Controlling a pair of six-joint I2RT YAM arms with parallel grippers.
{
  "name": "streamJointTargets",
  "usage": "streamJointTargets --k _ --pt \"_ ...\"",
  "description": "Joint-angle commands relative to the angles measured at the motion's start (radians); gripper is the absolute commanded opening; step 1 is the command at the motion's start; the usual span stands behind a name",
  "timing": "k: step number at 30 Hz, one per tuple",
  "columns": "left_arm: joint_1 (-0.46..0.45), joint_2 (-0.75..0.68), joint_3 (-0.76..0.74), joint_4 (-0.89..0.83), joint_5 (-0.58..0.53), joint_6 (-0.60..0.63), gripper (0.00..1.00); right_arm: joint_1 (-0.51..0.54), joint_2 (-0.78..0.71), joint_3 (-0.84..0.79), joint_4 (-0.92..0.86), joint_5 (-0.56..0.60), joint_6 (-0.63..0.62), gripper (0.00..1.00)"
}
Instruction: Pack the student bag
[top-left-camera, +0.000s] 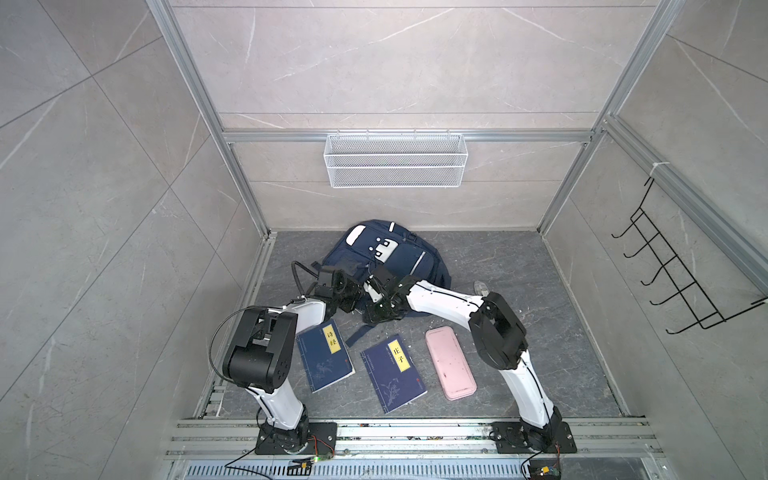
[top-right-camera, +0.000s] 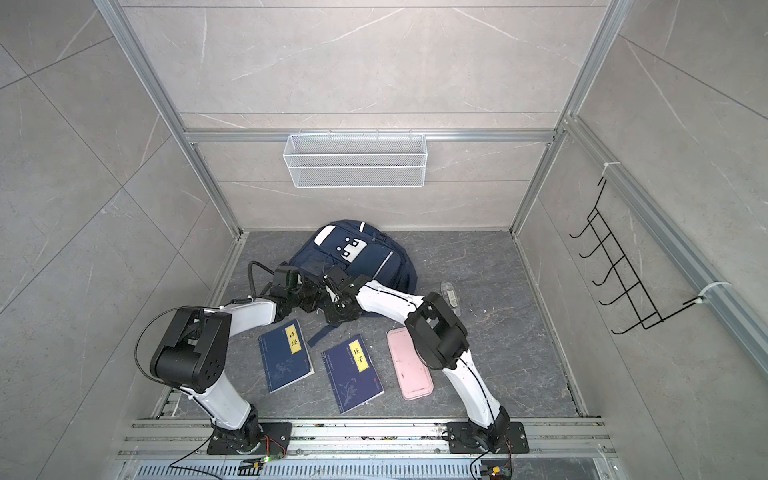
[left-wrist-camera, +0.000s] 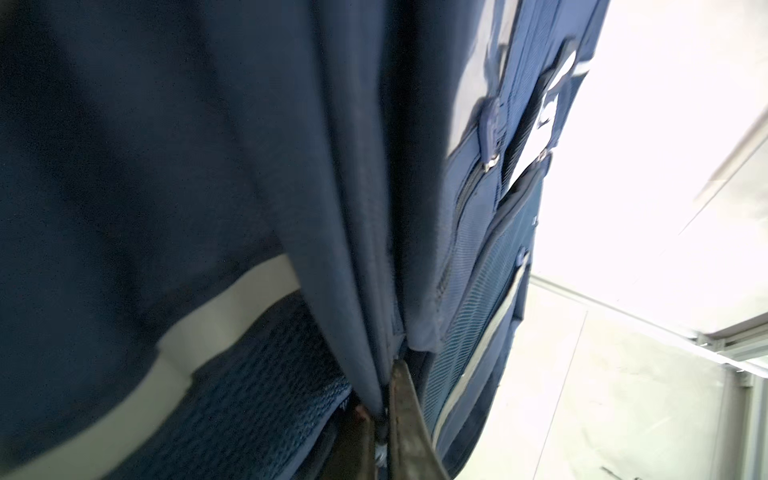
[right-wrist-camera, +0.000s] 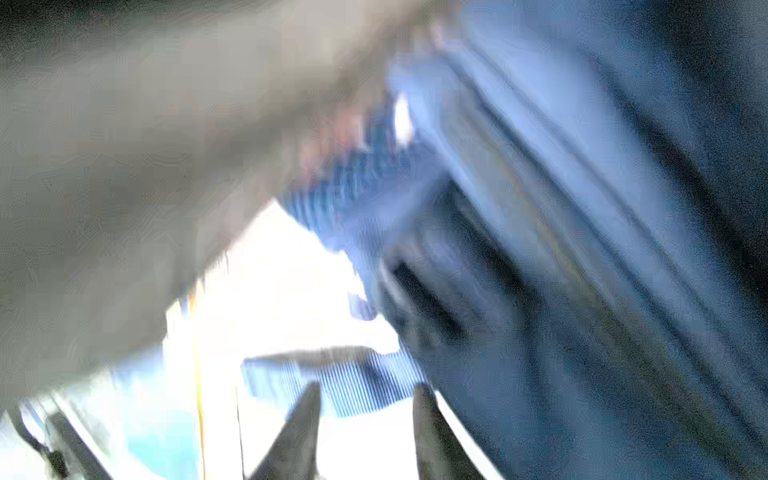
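Left gripper (left-wrist-camera: 384, 401): jaws pressed together, pinching a fold of navy cloth of the student bag (top-left-camera: 388, 255). The fold runs straight out from the fingertips.

Right gripper (right-wrist-camera: 365, 392): fingertips stand apart. The wrist view is badly blurred; bag cloth lies close along one finger, contact not discernible.

In both top views the two grippers sit just beside each other at the bag's near edge, with the bag body beyond them. Back toward the arm bases lie a navy book (top-left-camera: 326, 357), a second navy book (top-left-camera: 392, 372) and a pink case (top-left-camera: 450, 362), all flat on the floor.
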Motion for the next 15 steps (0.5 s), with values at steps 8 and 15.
streamJointTargets --k 8,15 --pt "0.005 -0.049 0.143 -0.327 0.009 0.303 0.06 0.002 -0.454 -0.504 0.179 0.287 -0.019 0.5" --pt "0.015 -0.059 0.192 -0.478 -0.081 0.449 0.06 0.002 -0.643 -0.776 0.348 0.419 -0.078 0.52"
